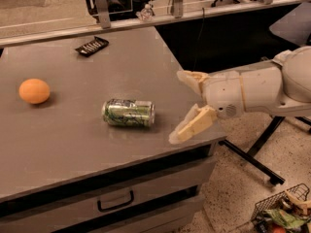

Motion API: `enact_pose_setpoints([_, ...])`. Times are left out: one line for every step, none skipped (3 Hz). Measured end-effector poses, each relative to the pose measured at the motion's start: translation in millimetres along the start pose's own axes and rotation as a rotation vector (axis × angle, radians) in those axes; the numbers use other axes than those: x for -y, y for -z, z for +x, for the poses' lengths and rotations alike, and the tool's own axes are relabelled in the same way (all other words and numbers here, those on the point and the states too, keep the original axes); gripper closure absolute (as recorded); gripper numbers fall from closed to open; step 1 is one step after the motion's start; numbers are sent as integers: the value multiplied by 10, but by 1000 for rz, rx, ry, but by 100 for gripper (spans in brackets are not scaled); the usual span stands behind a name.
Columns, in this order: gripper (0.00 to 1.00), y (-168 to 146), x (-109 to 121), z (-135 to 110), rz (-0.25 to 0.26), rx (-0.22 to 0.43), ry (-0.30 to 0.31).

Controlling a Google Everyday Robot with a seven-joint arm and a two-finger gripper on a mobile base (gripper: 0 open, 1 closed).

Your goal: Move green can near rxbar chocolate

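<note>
We see a grey counter (73, 149) filling the left and middle of the scene, its right edge running from the far rail toward the near right corner. The green can (128, 113) lies on its side near the middle of the counter, its long axis running left to right. The rxbar chocolate (92, 46) lies flat at the far side, close to the far edge and well apart from the can. An orange (34, 91) sits toward the left, also apart from the can. The gripper (179, 107) hangs over the counter's right edge, just right of the can and not touching it; its two pale fingers (194, 124) are spread wide, one on the far side and one on the near side, with nothing between them. The white arm (252, 89) reaches in from the right. A metal rail (146, 21) with upright posts lines the far edge. The counter's front carries a drawer with a dark handle (115, 201). Right of the counter we see speckled floor (228, 188), the dark legs of a stand (252, 152), and a wire basket (279, 212) at the near right corner.
</note>
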State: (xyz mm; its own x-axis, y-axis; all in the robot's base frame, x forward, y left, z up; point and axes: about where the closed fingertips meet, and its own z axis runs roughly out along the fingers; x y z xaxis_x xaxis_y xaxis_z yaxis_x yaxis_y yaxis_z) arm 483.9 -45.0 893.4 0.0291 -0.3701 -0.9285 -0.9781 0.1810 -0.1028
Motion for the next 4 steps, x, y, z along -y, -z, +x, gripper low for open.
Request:
enact_pose_setpoints([0, -214, -23, 117, 9, -3, -8])
enact_pose_setpoints([0, -373, -22, 196, 20, -18, -17])
enact_pose_setpoints([0, -530, 11, 233, 17, -24, -20])
enact_pose_setpoints([2, -678, 82, 207, 11, -15, -10])
